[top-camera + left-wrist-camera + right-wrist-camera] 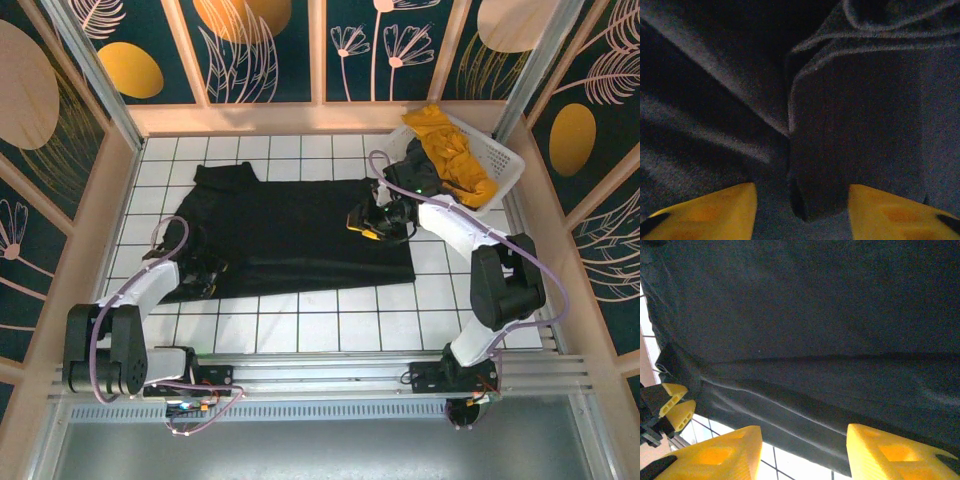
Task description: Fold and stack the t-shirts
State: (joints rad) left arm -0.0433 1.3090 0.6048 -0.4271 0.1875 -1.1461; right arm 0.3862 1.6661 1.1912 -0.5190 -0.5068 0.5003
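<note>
Black t-shirt (pixel 290 235) on white-tiled table (pixel 400 320) (floral walls (pixel 260 50))

My white tiled table (pixel 300 320) carried a black shirt (pixel 290 235) spread flat across its middle, one sleeve reaching toward the far left. A white basket (pixel 503 158) stood in the far right corner, near the shirt's right end.

White tiled floor (pixel 300 320); dark teal leaf-patterned walls (pixel 270 60); pale wood frame (pixel 300 118); aluminium rail (pixel 330 375) near edge.
</note>
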